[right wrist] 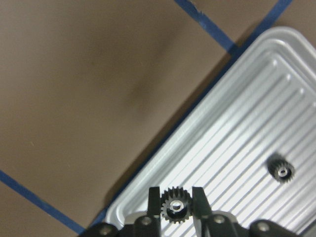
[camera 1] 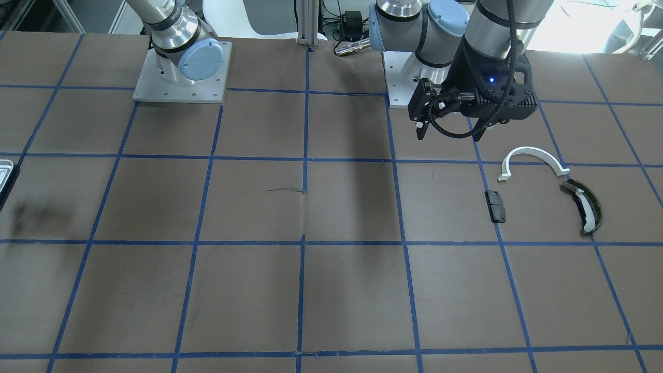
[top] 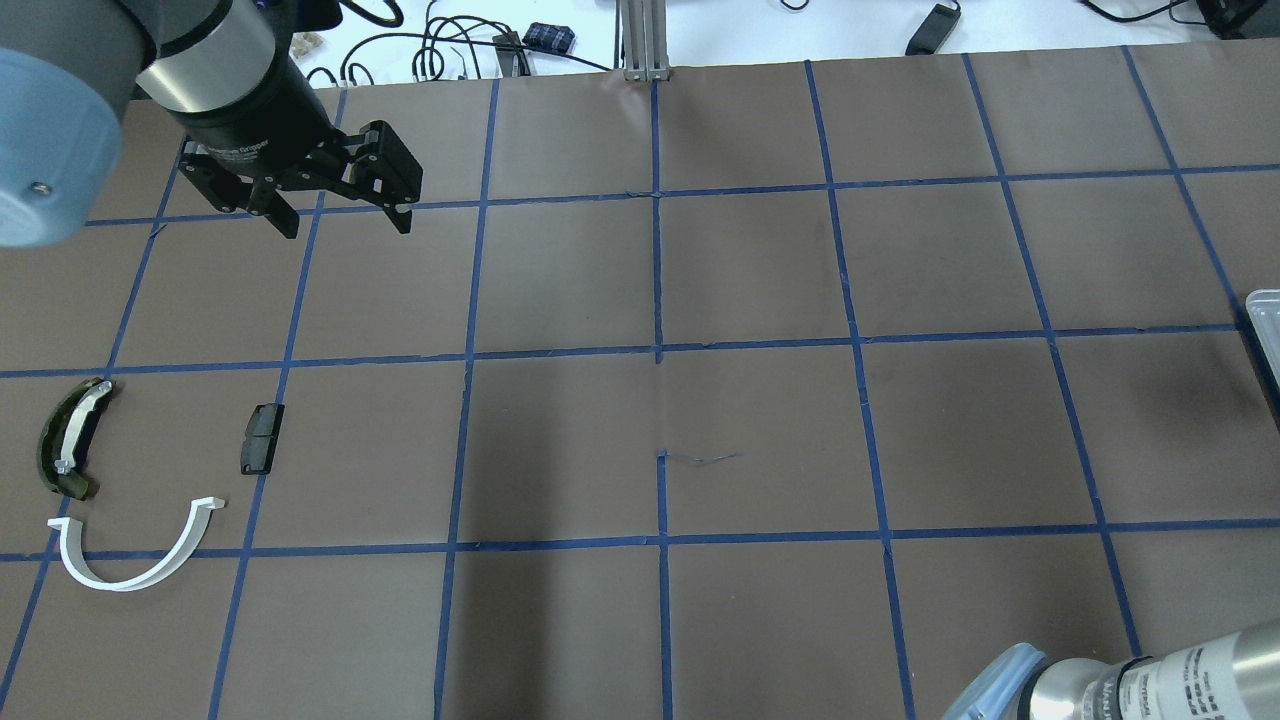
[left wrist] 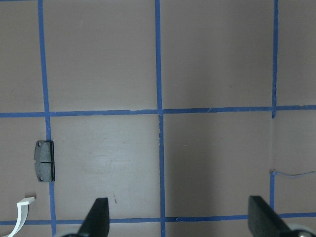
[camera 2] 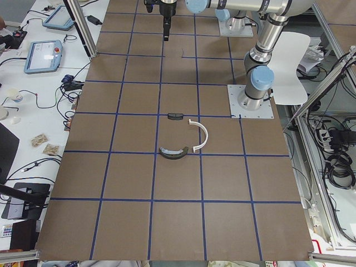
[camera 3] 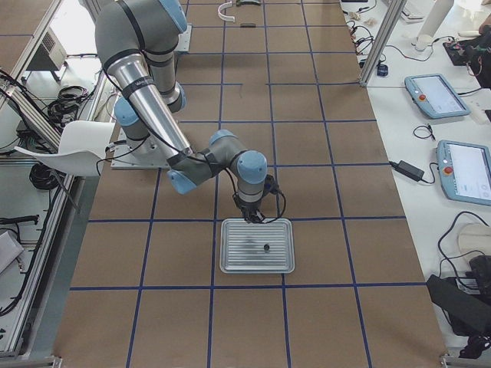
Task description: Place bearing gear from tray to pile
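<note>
Closest to the right wrist camera, a small dark gear (right wrist: 175, 206) is sitting between the jaws of the right gripper (right wrist: 176, 196). The jaws are squeezing it from both sides. It is round, with little pointy teeth all around and a shiny metal ring in its middle. It is sitting over the tray (right wrist: 232, 143) near its edge, and it is not touching. The tray is looking silver and shiny, with straight ridges running across it and a raised rim. A second gear (right wrist: 281, 170), much like the first, is lying flat on the ridges, apart from the jaws.

Around the tray, the brown table (camera 1: 259, 290) is showing blue tape lines that are making big squares.

Far off at the other end, the left gripper (top: 346, 228) is hovering above the table with its jaws wide apart, holding nothing. The pile (top: 262, 437) is lying near it. It is made of a smooth white half-ring (camera 1: 533, 151), an olive-dark curved piece (camera 1: 594, 204) with a white strip, and a flat black block (camera 1: 495, 205). These three are lying close together but not touching.
</note>
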Robot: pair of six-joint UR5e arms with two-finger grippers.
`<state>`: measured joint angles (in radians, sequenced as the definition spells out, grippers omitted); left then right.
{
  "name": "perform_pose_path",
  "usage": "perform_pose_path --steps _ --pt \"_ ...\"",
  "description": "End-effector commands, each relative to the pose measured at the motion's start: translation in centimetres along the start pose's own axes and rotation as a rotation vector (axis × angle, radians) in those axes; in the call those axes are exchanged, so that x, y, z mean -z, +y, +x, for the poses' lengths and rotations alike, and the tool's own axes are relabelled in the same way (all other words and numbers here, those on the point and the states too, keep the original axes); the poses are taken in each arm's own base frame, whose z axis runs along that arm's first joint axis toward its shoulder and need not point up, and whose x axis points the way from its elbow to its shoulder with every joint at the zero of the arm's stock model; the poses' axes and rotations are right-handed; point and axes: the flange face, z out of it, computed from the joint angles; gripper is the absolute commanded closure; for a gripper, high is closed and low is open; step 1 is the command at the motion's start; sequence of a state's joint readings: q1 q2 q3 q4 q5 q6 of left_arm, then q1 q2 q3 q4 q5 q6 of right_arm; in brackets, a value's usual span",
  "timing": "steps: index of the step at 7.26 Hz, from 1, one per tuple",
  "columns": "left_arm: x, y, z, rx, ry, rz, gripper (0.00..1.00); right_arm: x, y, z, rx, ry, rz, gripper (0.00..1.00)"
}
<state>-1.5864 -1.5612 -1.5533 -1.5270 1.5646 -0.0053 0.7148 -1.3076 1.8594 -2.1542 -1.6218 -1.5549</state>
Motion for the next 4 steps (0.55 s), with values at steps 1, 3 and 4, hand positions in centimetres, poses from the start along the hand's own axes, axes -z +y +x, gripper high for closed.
perform_pose_path --steps 1,3,4 --pt "0.0 0.0 0.0 0.001 0.000 0.000 0.00 7.3 -11.1 -7.3 -0.092 0.023 0.017 1.00" --pt "0.0 0.0 -0.1 0.000 0.000 0.000 0.00 7.4 -18.2 -12.8 -0.194 -0.014 0.004 1.00" --pt "0.0 0.0 0.0 0.000 0.000 0.000 0.00 7.5 -18.8 -13.4 -0.295 -0.023 0.005 1.00"
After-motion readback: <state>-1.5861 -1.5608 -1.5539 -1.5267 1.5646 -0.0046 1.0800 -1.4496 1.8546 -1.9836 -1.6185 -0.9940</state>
